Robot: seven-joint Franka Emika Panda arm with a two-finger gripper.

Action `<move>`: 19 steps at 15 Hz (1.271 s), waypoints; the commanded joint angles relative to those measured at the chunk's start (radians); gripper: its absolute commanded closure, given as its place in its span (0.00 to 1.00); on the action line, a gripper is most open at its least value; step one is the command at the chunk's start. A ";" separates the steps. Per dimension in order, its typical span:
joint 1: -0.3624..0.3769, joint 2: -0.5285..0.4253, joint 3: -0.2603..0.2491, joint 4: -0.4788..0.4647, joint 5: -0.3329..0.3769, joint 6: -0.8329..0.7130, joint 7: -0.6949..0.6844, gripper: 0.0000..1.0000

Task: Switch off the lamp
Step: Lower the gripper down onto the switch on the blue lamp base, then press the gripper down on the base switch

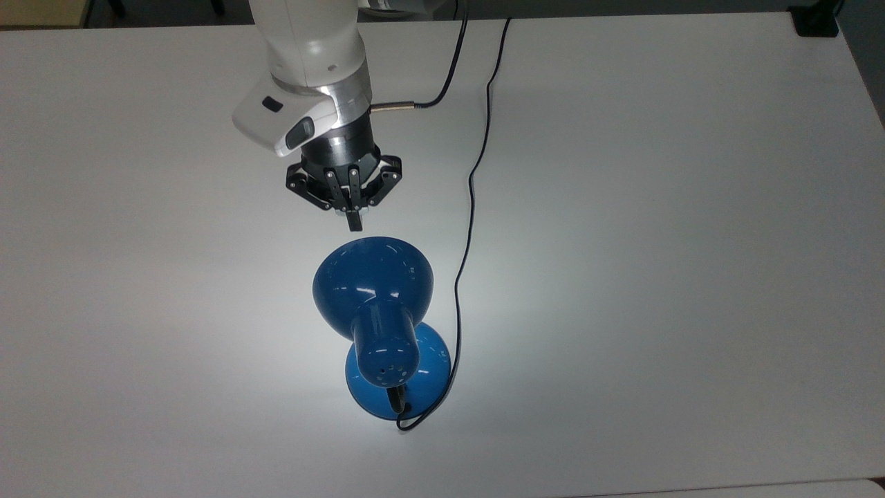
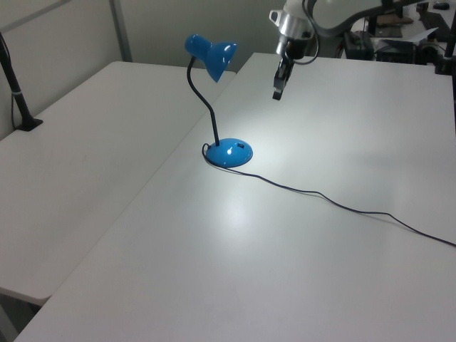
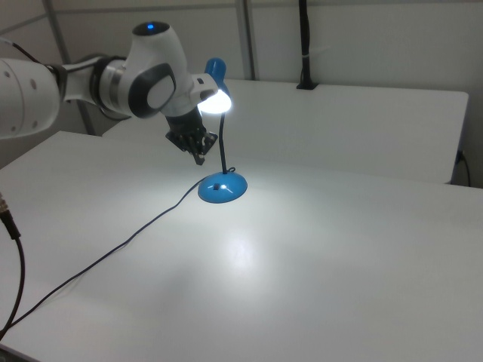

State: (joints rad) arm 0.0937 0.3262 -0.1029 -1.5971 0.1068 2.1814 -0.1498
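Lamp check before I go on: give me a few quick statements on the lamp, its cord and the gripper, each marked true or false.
1. The lamp is lit. True: its shade glows and a bright patch lies on the table.
2. The gripper is shut. True: its fingertips meet in the top view.
3. The gripper is pressing on the lamp's base. False: it hangs in the air, apart from the base, near the shade.
4. The cord is coiled around the lamp's neck. False: it runs from the base away across the table.
5. The lamp has tipped over. False: it stands upright on its round base.
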 commanded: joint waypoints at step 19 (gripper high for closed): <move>0.060 0.324 -0.012 0.147 0.001 0.235 0.061 1.00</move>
State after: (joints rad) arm 0.1383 0.6102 -0.1028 -1.4933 0.1067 2.4014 -0.1115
